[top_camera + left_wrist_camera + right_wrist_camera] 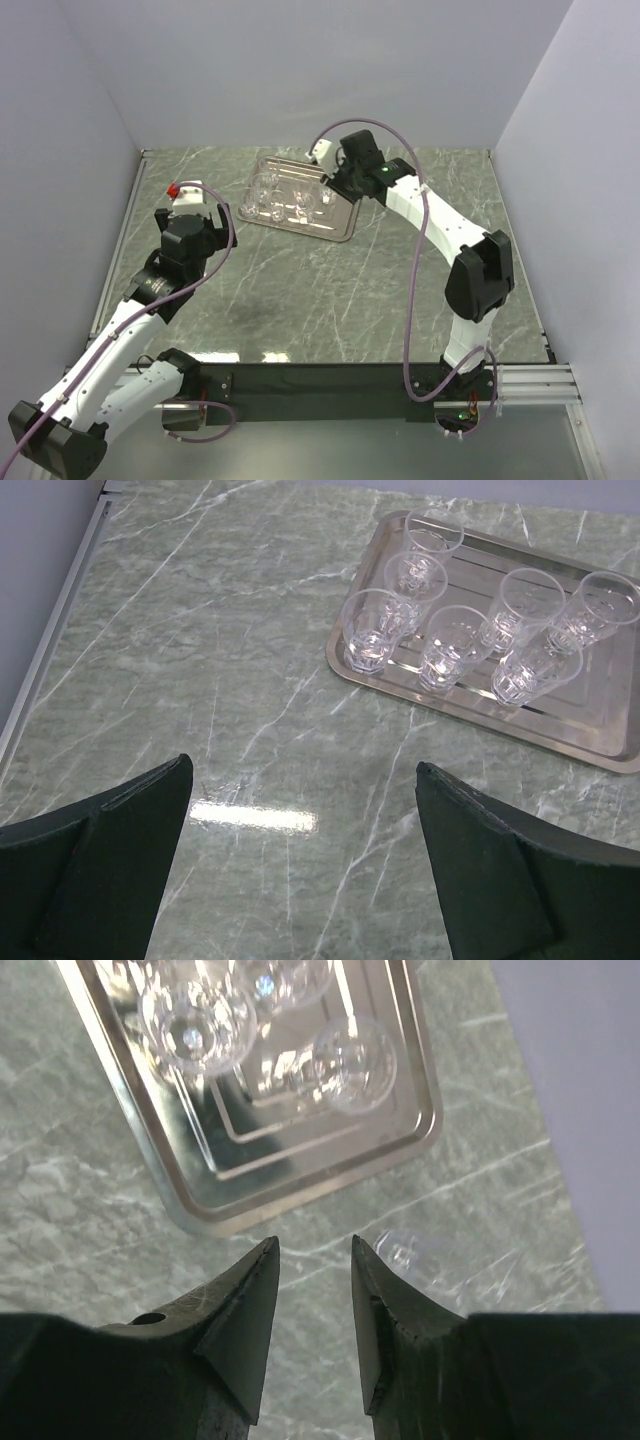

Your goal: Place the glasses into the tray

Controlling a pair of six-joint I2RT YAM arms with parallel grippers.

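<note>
The left tool (303, 770) hangs over the desk (200, 680) with its jaws spread wide and empty, near and left of the tray (600, 715). Seven glasses (450, 645) stand together in the tray. At its right end the right tool (313, 1245) has its jaws apart with nothing between them. An eighth glass (420, 1255) lies faint on the desk just off the tray's far right corner, beside the tool. I cannot tell whether it is upright or tipped.

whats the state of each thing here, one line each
tray: flat on table, partly filled
seven glasses: upright in tray, empty
eighth glass: on table just outside tray, not held; upright or tipped, cannot tell
left jaws: wide open, empty
right jaws: partly open, empty
</note>
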